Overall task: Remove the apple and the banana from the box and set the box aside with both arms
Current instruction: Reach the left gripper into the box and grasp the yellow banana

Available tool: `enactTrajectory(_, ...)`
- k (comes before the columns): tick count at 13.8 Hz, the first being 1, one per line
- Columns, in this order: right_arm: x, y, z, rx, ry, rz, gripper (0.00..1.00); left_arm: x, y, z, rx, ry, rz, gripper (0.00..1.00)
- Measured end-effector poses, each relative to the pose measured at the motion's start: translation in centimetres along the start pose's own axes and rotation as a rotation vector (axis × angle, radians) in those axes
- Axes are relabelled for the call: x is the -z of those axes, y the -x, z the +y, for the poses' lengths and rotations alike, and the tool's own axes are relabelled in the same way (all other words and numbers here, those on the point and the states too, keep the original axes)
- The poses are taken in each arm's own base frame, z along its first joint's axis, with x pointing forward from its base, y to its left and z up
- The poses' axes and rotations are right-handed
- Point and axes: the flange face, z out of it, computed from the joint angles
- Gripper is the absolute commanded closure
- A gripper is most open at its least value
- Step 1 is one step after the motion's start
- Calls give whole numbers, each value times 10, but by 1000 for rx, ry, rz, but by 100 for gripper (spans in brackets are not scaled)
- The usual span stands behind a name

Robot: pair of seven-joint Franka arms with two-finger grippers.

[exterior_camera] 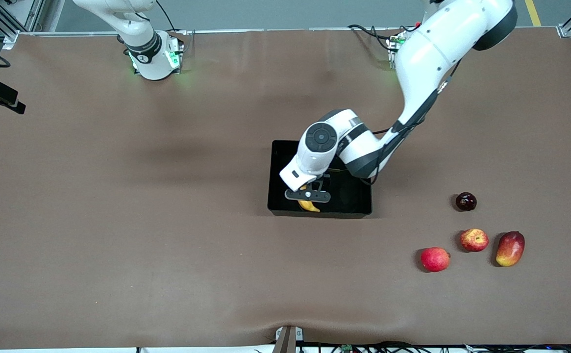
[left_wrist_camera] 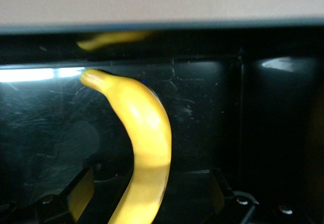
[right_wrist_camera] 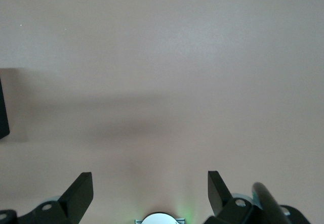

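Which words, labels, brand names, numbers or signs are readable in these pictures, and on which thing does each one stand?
None can be read.
Right arm's base ring: a small white mark, too small to read.
Box, banana, apple: no text visible.

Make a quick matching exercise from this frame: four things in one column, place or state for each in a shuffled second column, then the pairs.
Things:
1. banana
2. left tool
3. right tool
4. dark red round fruit

Place or state:
A. open, above bare brown table
B. lying in the black box
C. on the table toward the left arm's end, farther from the front camera than the other three loose fruits
D. open, down in the box with a finger on either side of the banana

Pairs: 1-B, 2-D, 3-A, 4-C
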Motion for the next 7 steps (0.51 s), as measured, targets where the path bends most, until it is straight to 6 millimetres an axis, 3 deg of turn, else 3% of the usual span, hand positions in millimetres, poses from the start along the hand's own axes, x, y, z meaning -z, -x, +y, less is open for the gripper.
enactTrajectory(2,0,0,0,0,0,0,0,-24,4,3,-7,6,-1,56)
enactTrajectory(3,0,0,0,0,0,0,0,-33,6,3,-7,8,-7,91)
enactTrajectory(4,0,0,0,0,0,0,0,-38,6,1,-5,8,-10,100)
enactTrajectory(7,0,0,0,0,0,0,0,-35,3,1,-4,9,-2,100)
